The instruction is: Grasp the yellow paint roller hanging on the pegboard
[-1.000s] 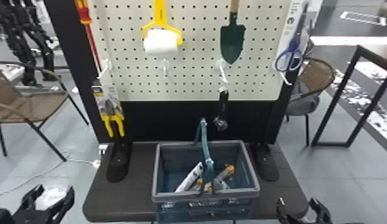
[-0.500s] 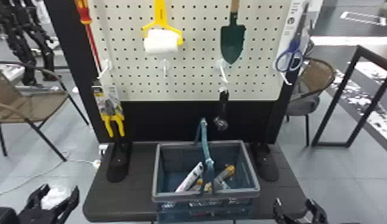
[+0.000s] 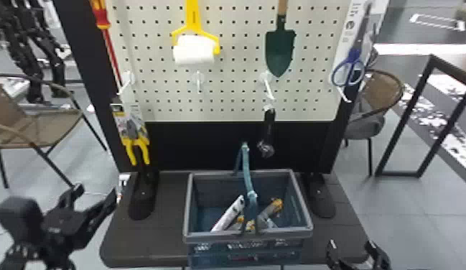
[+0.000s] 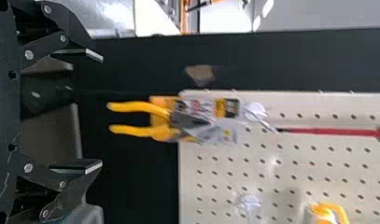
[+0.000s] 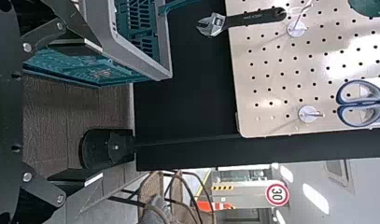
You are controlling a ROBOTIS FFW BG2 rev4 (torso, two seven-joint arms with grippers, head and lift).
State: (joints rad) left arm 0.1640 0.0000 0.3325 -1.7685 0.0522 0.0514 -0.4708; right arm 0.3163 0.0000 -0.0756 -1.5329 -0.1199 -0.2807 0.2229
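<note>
The yellow paint roller (image 3: 195, 39), with its white roll, hangs high on the white pegboard (image 3: 224, 93), left of centre. Its yellow frame also peeks in at the edge of the left wrist view (image 4: 325, 213). My left gripper (image 3: 94, 195) is low at the table's left front corner, far below and left of the roller, open with nothing between its fingers (image 4: 80, 165). My right gripper (image 3: 351, 247) sits at the table's right front corner, also open and holding nothing (image 5: 92, 107).
On the board also hang a red screwdriver (image 3: 105, 39), packaged yellow pliers (image 3: 133, 134), a green trowel (image 3: 278, 46), a black wrench (image 3: 267, 133) and blue scissors (image 3: 348, 68). A grey basket (image 3: 300, 212) with tools stands mid-table. Chairs flank the stand.
My left gripper has risen and shifted right toward the table's left edge. The right gripper has stayed put at the bottom right. The roller hangs as before.
</note>
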